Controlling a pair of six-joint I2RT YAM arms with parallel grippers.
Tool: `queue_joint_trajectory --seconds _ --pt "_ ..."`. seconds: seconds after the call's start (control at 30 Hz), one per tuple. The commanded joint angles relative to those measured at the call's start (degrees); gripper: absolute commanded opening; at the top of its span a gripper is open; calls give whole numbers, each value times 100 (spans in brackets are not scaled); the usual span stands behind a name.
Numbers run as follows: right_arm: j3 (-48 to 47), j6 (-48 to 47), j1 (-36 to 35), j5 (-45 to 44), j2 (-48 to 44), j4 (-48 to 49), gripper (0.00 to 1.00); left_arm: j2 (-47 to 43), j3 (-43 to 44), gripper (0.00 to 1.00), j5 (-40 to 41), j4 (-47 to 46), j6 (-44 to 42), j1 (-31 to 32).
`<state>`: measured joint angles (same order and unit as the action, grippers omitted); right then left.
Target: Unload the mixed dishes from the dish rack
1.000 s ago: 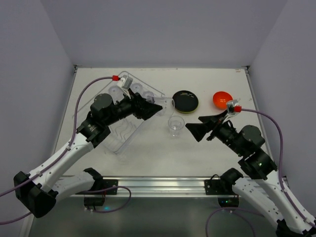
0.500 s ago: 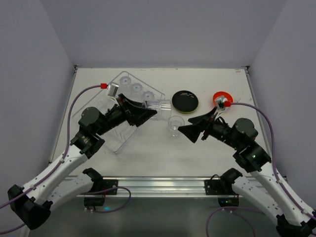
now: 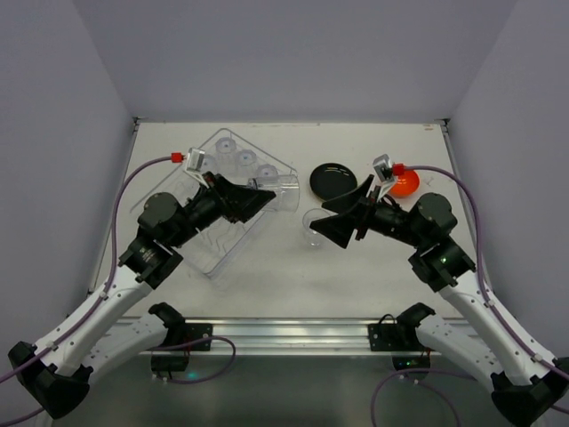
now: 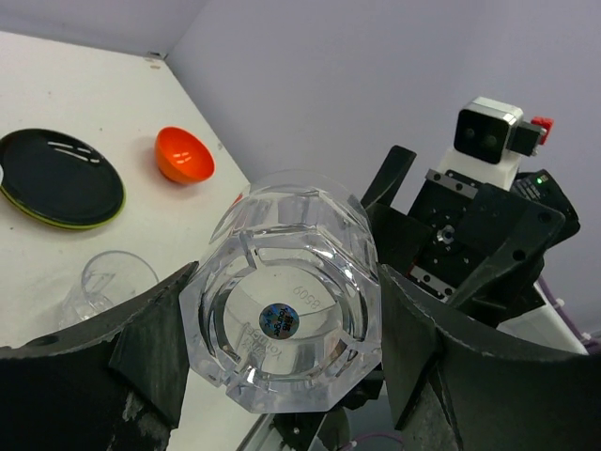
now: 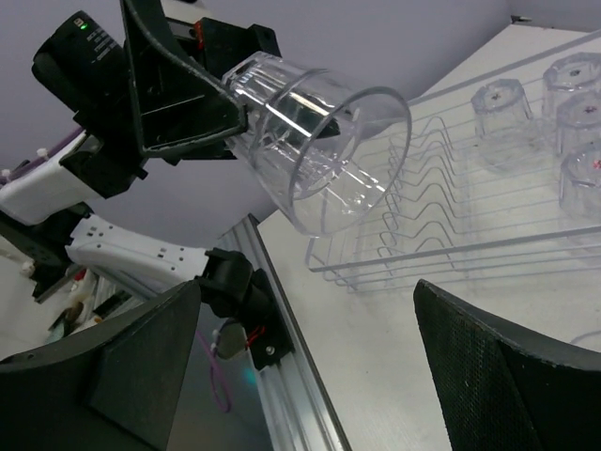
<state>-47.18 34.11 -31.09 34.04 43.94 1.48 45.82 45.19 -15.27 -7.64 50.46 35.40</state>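
Note:
My left gripper [image 3: 264, 199] is shut on a clear plastic cup [image 3: 277, 189], held on its side in the air with its mouth towards the right arm. The left wrist view shows the cup's faceted base [image 4: 285, 315] clamped between the fingers of this gripper [image 4: 282, 352]. My right gripper [image 3: 336, 216] stands open a short way from the cup's mouth [image 5: 324, 141], with nothing between its fingers [image 5: 113, 376]. The dish rack [image 3: 216, 267] sits at the left, with three upturned cups [image 3: 246, 158] along its far side and empty plate prongs [image 5: 441, 235].
Another clear cup [image 3: 313, 224] stands on the table under the right gripper. A black plate [image 3: 331, 181] lies on a lime-green plate [image 4: 94, 223] behind it. The orange-red bowl [image 3: 404, 182] sits at the right, behind the right wrist.
The left gripper has drawn back to the left with the cup. The right gripper has swung left and upward, turning its open jaws towards the cup's mouth.

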Motion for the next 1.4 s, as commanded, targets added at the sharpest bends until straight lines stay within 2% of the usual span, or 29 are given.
queue_joint_trajectory --seconds 0.0,0.13,0.27,0.33,0.37,0.4,0.53,0.67,0.87,1.0,1.1,1.13,1.23,1.27,1.3,1.33,1.37 --pt "-151 26 7 314 87 679 96 207 648 0 235 410 131 20" --pt "-107 105 24 541 299 819 96 164 641 0 647 448 463 20" --pt "-275 -1 68 700 229 660 96 515 764 0 244 114 701 29" --pt "-152 113 103 989 167 1029 94 507 518 0 -45 -508 1114 20" --pt "-38 296 164 1121 167 1213 90 524 395 0 -134 -658 1194 20" --pt "24 420 208 1253 202 1676 88 542 403 0 -187 -773 1229 20" --pt "60 895 349 2070 562 2506 82 454 245 0 -275 -1081 1370 29" --pt "77 966 481 2115 729 2849 81 445 166 0 -319 -1002 1458 29" --pt "86 1220 481 2273 1081 3718 79 734 -221 0 -785 -1950 2082 37" --pt "25 1712 481 2589 1476 4692 74 928 -362 0 -864 -2329 2337 55" --pt "-19 1924 473 2652 1810 5073 60 1034 -353 0 -960 -2549 2416 90" --pt "-80 1933 481 2617 1950 5125 48 1077 -370 0 -978 -2628 2442 99" --pt "-169 2214 481 2687 2135 5451 25 1122 -397 0 -1083 -2760 2478 108" --pt "-134 2249 481 2652 2136 5547 13 1104 -406 0 -1084 -2726 2443 108" --pt "-82 2249 481 2599 2110 5565 6 1069 -423 0 -1066 -2708 2390 108" --pt "23 2206 481 2538 2075 5557 0 1017 -449 0 -1031 -2699 2372 108" --pt "68 2171 481 2441 2014 5557 0 999 -476 0 -1031 -2682 2355 108"
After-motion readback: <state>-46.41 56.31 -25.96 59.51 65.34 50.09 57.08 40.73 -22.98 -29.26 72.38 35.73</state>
